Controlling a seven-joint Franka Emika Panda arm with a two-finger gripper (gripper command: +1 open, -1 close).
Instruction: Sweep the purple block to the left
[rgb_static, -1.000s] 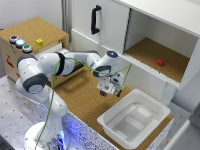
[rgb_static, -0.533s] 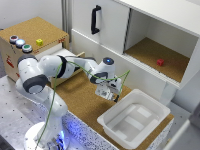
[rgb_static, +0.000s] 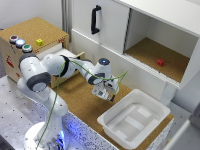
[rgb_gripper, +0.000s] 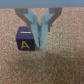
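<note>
Since a second ago my arm has swung lower and toward the exterior view's left, bringing my gripper (rgb_static: 104, 93) down toward the cork-topped counter (rgb_static: 80, 97) in the middle of the frame. I am going low on purpose: a sweep needs the fingers at block height. To the lower right is the white tub (rgb_static: 135, 120), which I must not bump. In the cabinet's open shelf at upper right rests the red cube (rgb_static: 160, 62); the yellow cube (rgb_static: 39, 42) sits on the wooden box at upper left. My fingers (rgb_gripper: 42, 31) are pressed together, holding nothing, forming one blade. The purple block (rgb_gripper: 24, 41) lies below them.
</note>
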